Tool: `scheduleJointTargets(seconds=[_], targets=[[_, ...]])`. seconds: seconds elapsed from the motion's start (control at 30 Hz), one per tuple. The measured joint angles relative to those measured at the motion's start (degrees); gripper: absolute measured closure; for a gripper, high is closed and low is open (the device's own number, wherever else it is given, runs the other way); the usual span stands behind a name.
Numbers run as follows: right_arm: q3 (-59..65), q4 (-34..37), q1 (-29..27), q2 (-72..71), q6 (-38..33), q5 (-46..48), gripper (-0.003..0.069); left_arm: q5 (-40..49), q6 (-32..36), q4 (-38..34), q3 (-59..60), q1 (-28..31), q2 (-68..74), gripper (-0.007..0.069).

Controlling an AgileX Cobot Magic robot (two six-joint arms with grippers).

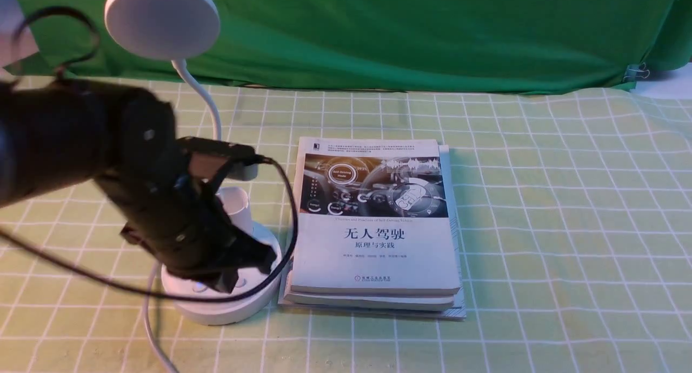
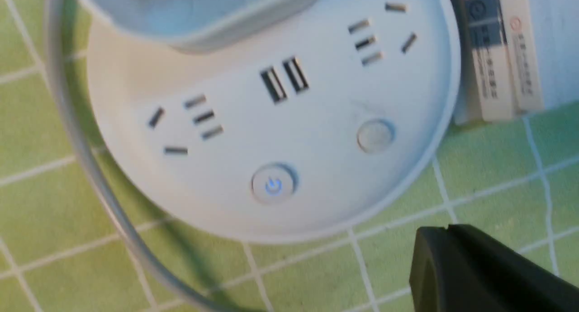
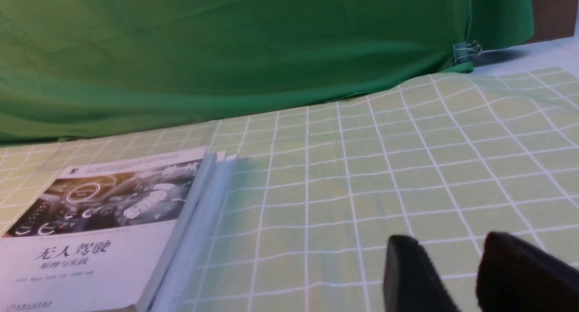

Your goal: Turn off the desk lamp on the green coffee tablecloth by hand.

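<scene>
The white desk lamp stands at the left on the light-green grid tablecloth [image 1: 540, 227]. Its disc head [image 1: 162, 19] is up high on a thin neck, and its round base [image 1: 227, 308] has sockets. In the left wrist view the base [image 2: 316, 122] shows a power button [image 2: 273, 184] with a blue glowing symbol and a plain button [image 2: 375, 135]. My left gripper [image 1: 230, 281] is shut and empty, low over the base's front. In its wrist view the gripper [image 2: 448, 230] shows just off the base rim, apart from both buttons. My right gripper [image 3: 452, 239] is open and empty above the cloth.
A stack of books [image 1: 378, 227] lies right beside the lamp base, on its right. The lamp's white cord [image 1: 148, 330] runs off the front left. A dark green backdrop cloth [image 1: 405, 32] hangs along the back, held by a clip [image 1: 638, 70] at the far right.
</scene>
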Motion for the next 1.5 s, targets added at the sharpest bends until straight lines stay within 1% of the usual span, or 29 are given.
scheduleJointTargets(seconds=[0.07,0.17,0.2,0.27,0.4,0.53,0.73,1.03,1.1,1.2,1.23,1.27,1.37,1.43,1.5], targets=[[0.0,0.0,0.0,0.0,0.0,0.0,0.0421,-2.33,-0.05,-0.22,4.92,0.0,-5.6,0.0623],[0.0,0.0,0.0,0.0,0.0,-0.11,0.0421,-9.69,0.01,-0.38,12.06,0.0,-15.75,0.0623],[0.0,0.0,0.0,0.0,0.0,-0.09,0.0421,-12.77,0.06,-0.38,15.01,0.0,-18.79,0.0623],[0.0,0.0,0.0,0.0,0.0,-0.06,0.0421,-22.95,0.18,-0.5,22.3,0.0,-28.01,0.0623],[0.0,0.0,0.0,0.0,0.0,-0.06,0.0421,-36.38,0.18,-0.95,31.78,0.0,-39.76,0.0623],[0.0,0.0,0.0,0.0,0.0,-0.06,0.0421,-43.44,0.18,-0.9,37.99,0.0,-47.82,0.0623],[0.0,0.0,0.0,0.0,0.0,-0.06,0.0421,-45.55,0.41,3.68,42.02,0.0,-53.59,0.0623],[0.0,0.0,0.0,0.0,0.0,-0.01,0.0421,-46.01,0.86,4.9,42.43,0.0,-53.92,0.0623],[0.0,0.0,0.0,0.0,0.0,-0.01,0.0421,-48.25,1.39,5.37,43.54,0.54,-55.08,0.0623],[0.0,0.0,0.0,0.0,0.0,-0.01,0.0421,-50.4,2.19,5.18,46.66,4.98,-60.73,0.0623],[0.0,0.0,0.0,0.0,0.0,-0.01,0.0421,-50.4,2.18,5.14,46.86,5.42,-61.27,0.0623],[0.0,0.0,0.0,0.0,0.0,-0.01,0.0421,-50.56,2.39,5.0,48.35,8.68,-65.21,0.0623],[0.0,0.0,0.0,0.0,0.0,-0.01,0.0421,-50.14,2.57,4.93,51.79,16.08,-74.13,0.0623],[0.0,0.0,0.0,0.0,0.0,0.06,0.0421,-49.35,2.57,4.76,54.13,19.94,-79.41,0.0623],[0.0,0.0,0.0,0.0,0.0,-0.01,0.0421,-47.83,1.99,4.76,55.25,21.56,-82.5,0.0623]])
